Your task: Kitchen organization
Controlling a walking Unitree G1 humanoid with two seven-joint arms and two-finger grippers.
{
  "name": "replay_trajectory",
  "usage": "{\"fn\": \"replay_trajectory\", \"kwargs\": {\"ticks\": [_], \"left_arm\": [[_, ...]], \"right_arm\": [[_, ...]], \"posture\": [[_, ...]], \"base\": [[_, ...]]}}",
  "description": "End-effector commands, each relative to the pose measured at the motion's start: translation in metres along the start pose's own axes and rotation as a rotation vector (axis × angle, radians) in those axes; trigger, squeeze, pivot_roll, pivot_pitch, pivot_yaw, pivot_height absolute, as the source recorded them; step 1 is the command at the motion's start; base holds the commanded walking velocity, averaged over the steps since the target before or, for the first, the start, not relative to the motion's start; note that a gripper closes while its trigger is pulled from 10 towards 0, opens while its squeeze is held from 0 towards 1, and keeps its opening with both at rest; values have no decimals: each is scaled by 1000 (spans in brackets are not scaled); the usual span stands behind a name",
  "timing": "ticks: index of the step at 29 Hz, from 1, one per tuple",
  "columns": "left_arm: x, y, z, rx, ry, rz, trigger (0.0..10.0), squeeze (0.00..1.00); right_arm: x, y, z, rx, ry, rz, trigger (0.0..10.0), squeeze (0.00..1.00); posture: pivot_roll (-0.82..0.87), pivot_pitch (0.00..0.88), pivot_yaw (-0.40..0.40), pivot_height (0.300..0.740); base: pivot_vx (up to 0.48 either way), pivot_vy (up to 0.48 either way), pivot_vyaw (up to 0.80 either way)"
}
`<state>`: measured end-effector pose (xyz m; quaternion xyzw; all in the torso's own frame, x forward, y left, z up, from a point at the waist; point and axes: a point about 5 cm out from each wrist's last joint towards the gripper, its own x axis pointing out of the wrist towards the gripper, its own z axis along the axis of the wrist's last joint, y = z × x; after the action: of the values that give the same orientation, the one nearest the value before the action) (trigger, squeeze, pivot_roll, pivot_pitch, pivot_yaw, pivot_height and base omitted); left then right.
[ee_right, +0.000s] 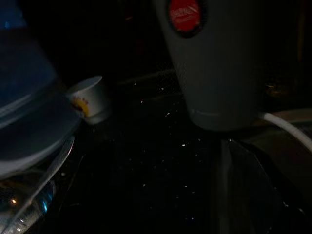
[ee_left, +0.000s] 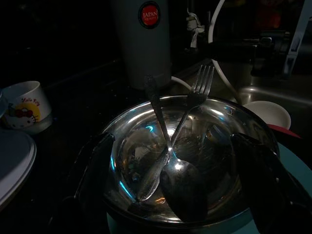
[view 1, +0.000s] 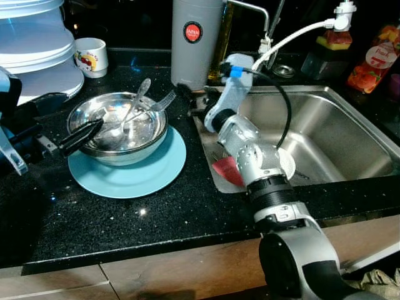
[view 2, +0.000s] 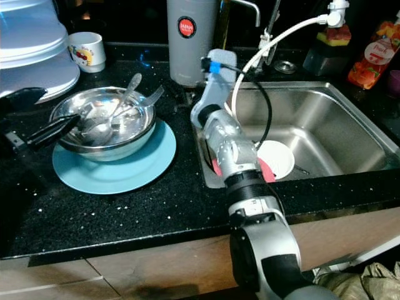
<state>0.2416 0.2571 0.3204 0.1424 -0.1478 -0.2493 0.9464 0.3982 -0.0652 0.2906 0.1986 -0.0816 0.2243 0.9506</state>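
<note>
A steel bowl [view 1: 134,153] sits on a light blue plate [view 1: 156,172] on the black counter. A spoon [ee_left: 180,185] and a fork [ee_left: 204,80] lie in the bowl, the spoon's handle and the fork's tines sticking out over its far rim. My left gripper [view 1: 78,119] is open at the bowl's left side, with one black finger [view 1: 81,136] over the rim and the other outside it. My right gripper [view 1: 190,101] is open and empty, low over the counter between the bowl and the foot of a grey canister [view 1: 195,44].
A steel sink [view 1: 337,134] on the right holds a small white bowl [view 2: 275,159] and a red item [view 1: 226,170]. A printed mug [view 1: 91,56] and stacked white plates [view 1: 34,50] stand at the back left. Bottles [view 1: 374,59] and a tap hose [view 1: 294,36] are behind the sink.
</note>
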Motion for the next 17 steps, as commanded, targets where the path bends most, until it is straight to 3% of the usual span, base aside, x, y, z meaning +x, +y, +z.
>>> {"fn": "replay_trajectory", "kwargs": {"ticks": [1, 12, 17], "left_arm": [[-1, -1, 2, 20, 5, -13, 10000, 0], [0, -1, 4, 23, -2, -18, 10000, 0], [-1, -1, 4, 24, -1, -19, 10000, 0]], "right_arm": [[0, 2, 3, 41, 8, 8, 10000, 0], [-2, 18, -4, 287, 121, 87, 10000, 0], [-3, 25, -5, 326, 138, 119, 10000, 0]], "posture": [[50, 123, -117, 740], [52, 114, -117, 740], [54, 114, -116, 740]], "base": [[0, 0, 0], [0, 0, 0], [0, 0, 0]]}}
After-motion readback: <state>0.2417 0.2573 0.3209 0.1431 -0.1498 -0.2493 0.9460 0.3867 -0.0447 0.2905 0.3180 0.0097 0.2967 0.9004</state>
